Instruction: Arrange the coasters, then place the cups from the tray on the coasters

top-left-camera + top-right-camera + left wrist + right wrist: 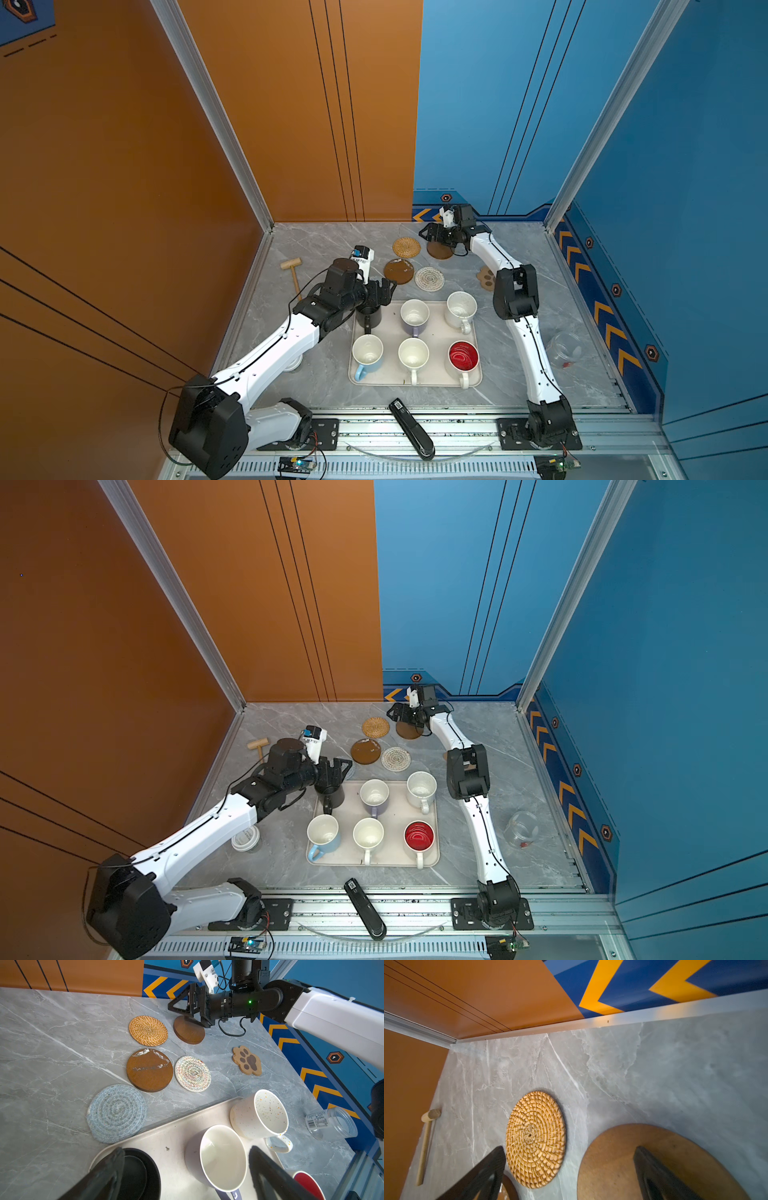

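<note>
Closest in both top views lies a black handheld device (411,428) on the front rail (457,432), at six o'clock from the tray (436,332) and clear of the work. All six mugs (413,354) stand on the tray. The left gripper (388,293), jaws spread, hovers over the black mug (369,316) at the tray's ten o'clock corner, likely lining up a pick. At twelve o'clock the right gripper (426,236), jaws apart, hangs over the plain brown disc (440,251), beside the rattan coaster (406,247). A glass jar (564,349) lies at three o'clock, a wooden mallet (293,270) at ten.

From the left wrist, the grey crocheted round (116,1113) sits just beside the tray rim, the nearest landing spot; the lavender mug (222,1157) crowds the speckled one. The paw coaster (247,1060) lies apart from the group, seemingly unarranged.

From the right wrist, one finger (652,1165) crosses the plain disc, which lies flat and unheld, near the rattan one.
</note>
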Robot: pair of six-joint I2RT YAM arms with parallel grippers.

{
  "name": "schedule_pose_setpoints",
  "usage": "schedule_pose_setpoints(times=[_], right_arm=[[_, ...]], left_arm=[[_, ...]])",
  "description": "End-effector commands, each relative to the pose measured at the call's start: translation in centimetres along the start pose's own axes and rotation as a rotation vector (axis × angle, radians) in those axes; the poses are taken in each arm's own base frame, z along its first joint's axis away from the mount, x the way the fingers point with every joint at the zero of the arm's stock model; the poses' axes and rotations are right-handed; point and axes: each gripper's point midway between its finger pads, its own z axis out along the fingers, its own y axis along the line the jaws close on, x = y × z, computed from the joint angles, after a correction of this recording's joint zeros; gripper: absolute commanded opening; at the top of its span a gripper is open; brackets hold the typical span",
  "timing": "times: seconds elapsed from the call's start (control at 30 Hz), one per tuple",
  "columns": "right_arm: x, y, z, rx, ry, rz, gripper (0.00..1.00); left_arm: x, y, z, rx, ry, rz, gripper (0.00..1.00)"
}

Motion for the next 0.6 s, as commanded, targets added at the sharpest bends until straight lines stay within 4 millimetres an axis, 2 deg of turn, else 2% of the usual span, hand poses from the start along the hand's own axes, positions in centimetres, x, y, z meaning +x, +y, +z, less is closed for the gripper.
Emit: schedule_pose_setpoints(times=[0.0,0.3,0.57], right_arm=[[-1.7,0.8,0.8,-0.117,-0.064,0.043,0.95],[-3.7,0.6,1.6,-0.201,-0.165,0.080,1.00],[-2.2,0.5,2.9,-0.211,-0.125,0.101,1.00]], left_arm=[[-1.2,-0.4,0.1,0.002,-0.022,0.000,0.94],[-1.1,-0.2,1.0,-0.002,-0.012,-0.011,0.94],[-1.0,-0.2,1.7,0.002,0.001,-0.015,0.93]])
